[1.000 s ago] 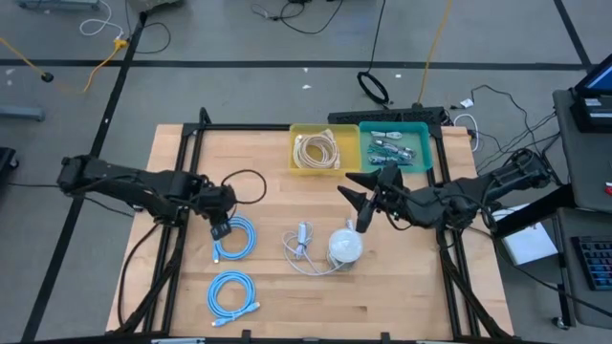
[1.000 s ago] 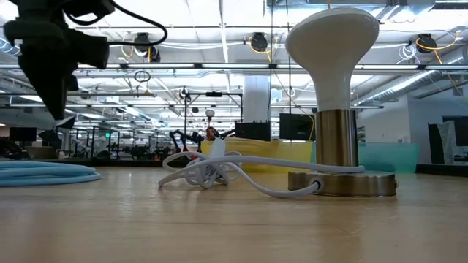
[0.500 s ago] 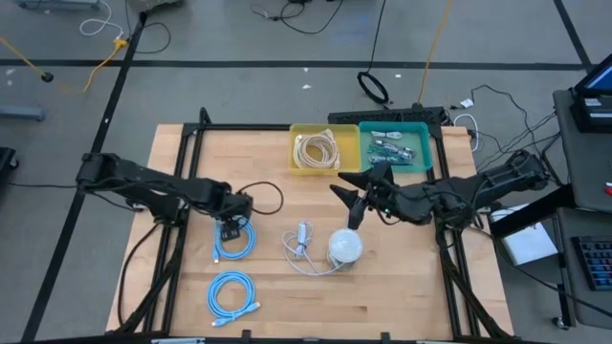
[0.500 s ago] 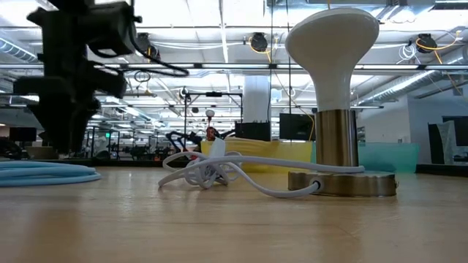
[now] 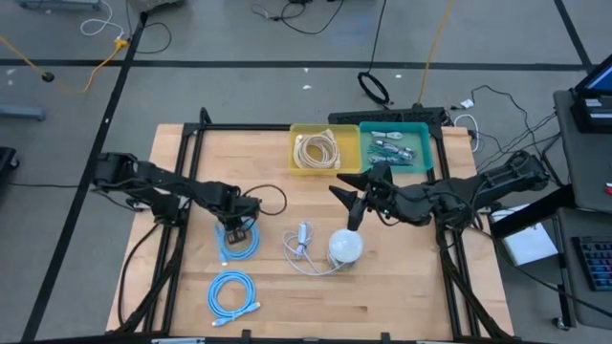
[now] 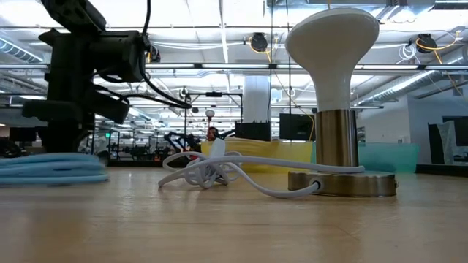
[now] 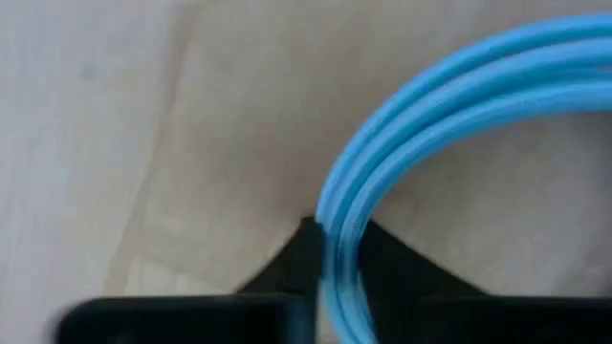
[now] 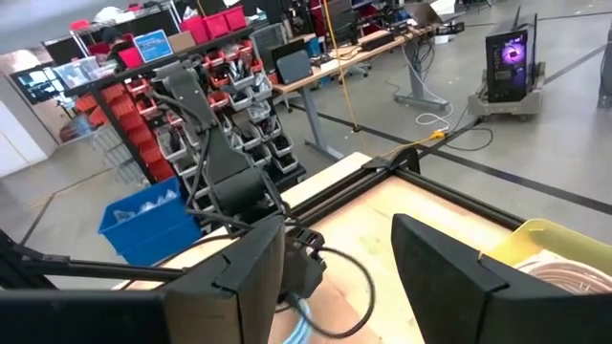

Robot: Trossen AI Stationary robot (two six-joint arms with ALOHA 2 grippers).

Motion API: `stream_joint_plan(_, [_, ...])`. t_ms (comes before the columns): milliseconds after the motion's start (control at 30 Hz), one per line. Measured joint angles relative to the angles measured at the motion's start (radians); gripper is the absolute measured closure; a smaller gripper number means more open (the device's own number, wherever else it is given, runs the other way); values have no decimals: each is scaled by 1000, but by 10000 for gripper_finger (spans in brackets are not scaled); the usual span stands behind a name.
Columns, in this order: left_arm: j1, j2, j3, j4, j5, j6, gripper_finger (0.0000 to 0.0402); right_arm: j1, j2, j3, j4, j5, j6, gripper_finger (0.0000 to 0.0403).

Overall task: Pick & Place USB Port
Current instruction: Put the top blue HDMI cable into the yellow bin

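Blue coiled USB cable [image 5: 236, 241], upper of two coils on the left half of the light wooden table [image 5: 182, 315]: pinched by the left gripper [image 5: 237, 227], fingers pressed close on either side of the strands in the left wrist view [image 7: 337, 244], coil resting on the wood in the low view [image 6: 47, 166]

Looks like the grasping step, lift not yet made. Squeeze all the strands together before raising, or one loop may slip free and the coil unwind. Lift straight up, clear of the second blue coil [image 5: 232, 292] nearer the front edge

Carry back and to the right, behind the loose white cable bundle [image 5: 302, 247] and the white-domed brass-stemmed lamp [image 5: 345, 247]. Choose between the yellow bin [image 5: 293, 151] and the teal bin [image 5: 430, 148] behind; cannot tell which from here

Mind the right gripper [image 5: 342, 205], fingers spread wide and empty [image 8: 335, 277], hovering near the lamp in front of the bins
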Motion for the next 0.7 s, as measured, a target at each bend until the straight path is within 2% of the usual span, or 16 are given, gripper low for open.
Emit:
stream_joint_plan(33, [7,-9,6,-3,2,-31,365,0,1,0,1,0,-1,213])
stream_joint_plan(67, [14,-21,13,-5,-5,-73,372,0,1,0,0,0,-2,213])
stream_joint_plan(200, [62,-79,65,15,-79,-225,372,0,1,0,5,0,-8,213])
stream_joint_plan(367, [182,-153,118,176,-79,-357,377,0,1,0,5,0,-10,213])
stream_joint_plan(467, [266,-178,150,339,-79,-411,379,0,1,0,5,0,-10,213])
stream_joint_plan(567, [354,-179,179,501,-59,-456,392,1,1,0,6,0,-9,213])
stream_joint_plan(700, [464,-132,254,603,-10,-480,392,6,1,0,5,0,-3,213])
